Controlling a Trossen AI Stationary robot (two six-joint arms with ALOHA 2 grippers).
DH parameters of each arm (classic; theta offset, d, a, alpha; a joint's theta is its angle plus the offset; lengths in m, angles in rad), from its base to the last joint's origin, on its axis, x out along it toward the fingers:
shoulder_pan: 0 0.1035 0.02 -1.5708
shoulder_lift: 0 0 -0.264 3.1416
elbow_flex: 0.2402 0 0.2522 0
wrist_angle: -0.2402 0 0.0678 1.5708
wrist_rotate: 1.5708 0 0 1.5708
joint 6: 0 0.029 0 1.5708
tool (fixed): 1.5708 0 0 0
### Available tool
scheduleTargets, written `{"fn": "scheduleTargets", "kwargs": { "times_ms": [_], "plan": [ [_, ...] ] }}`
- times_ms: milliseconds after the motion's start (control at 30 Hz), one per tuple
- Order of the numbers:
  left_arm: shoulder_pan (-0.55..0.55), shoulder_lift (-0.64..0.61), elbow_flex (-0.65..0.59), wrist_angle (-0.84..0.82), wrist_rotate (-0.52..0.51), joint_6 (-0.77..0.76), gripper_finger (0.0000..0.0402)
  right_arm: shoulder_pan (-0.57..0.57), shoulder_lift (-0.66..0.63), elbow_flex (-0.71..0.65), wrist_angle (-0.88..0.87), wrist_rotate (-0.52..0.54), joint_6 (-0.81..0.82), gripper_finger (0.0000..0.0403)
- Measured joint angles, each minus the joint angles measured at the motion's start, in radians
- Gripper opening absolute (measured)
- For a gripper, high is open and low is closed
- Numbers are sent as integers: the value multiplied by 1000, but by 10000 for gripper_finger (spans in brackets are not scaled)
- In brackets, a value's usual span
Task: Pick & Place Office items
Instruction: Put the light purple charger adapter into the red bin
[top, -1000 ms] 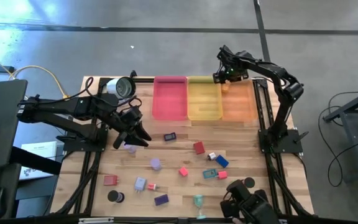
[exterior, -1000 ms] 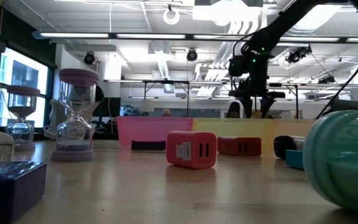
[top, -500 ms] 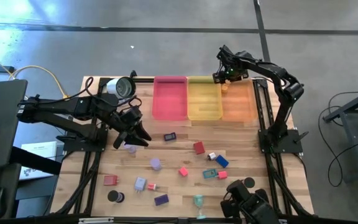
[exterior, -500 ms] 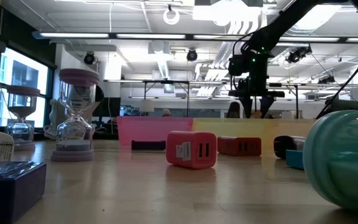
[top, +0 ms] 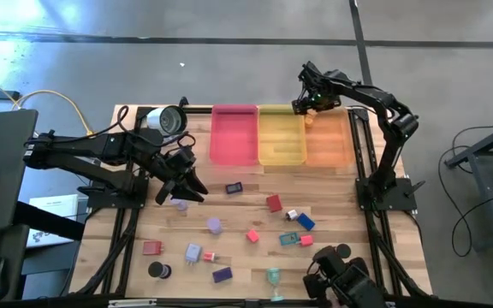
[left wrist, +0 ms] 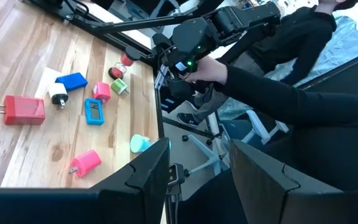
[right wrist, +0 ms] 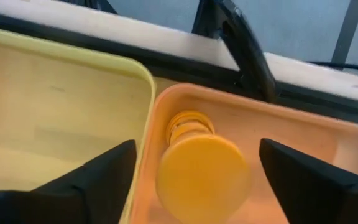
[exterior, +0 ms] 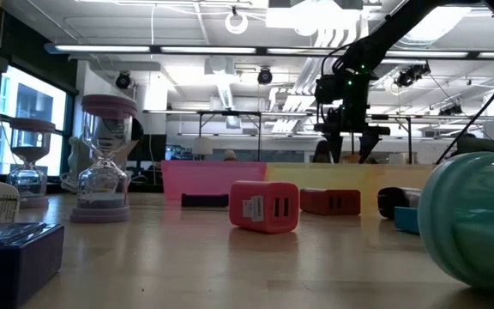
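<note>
While the right gripper (top: 308, 108) hangs with jaws released over the orange tray (right wrist: 303, 134), a yellow piece (right wrist: 202, 170) lies inside it; lifting carelessly could clip the rim. The left gripper is partly open and empty.

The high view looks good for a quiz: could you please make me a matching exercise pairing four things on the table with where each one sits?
Things:
1. pink tray
2. yellow tray
3. orange tray
4. purple block

Places:
A. in the middle of the row of three trays
B. near the table's front edge, among the loose pieces
C. the tray nearest the left arm's side
D. under the right gripper, holding a yellow piece

Pairs: 1-C, 2-A, 3-D, 4-B
</note>
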Motion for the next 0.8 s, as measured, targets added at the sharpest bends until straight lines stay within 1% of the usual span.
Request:
{"fn": "scheduleTargets", "kwargs": {
  "times_ms": [167, 300, 433, 567, 733, 800],
  "plan": [
    [0, 0, 0, 0, 1, -2, 163, -7, -23, 0, -2, 2, 11, 362],
    [0, 0, 0, 0, 1, -2, 163, -9, -83, 0, -2, 42, 12, 366],
    [0, 0, 0, 0, 3, -9, 163, -9, -179, 0, -2, 50, 11, 366],
    [0, 0, 0, 1, 6, -9, 163, 8, -286, 0, -2, 23, 11, 366],
    [-1, 0, 0, 6, 6, -7, 163, 46, -427, 1, -2, -59, 12, 366],
    [-1, 0, 0, 7, 6, -5, 163, 70, -478, 1, -3, -72, 17, 366]
  ]
}}
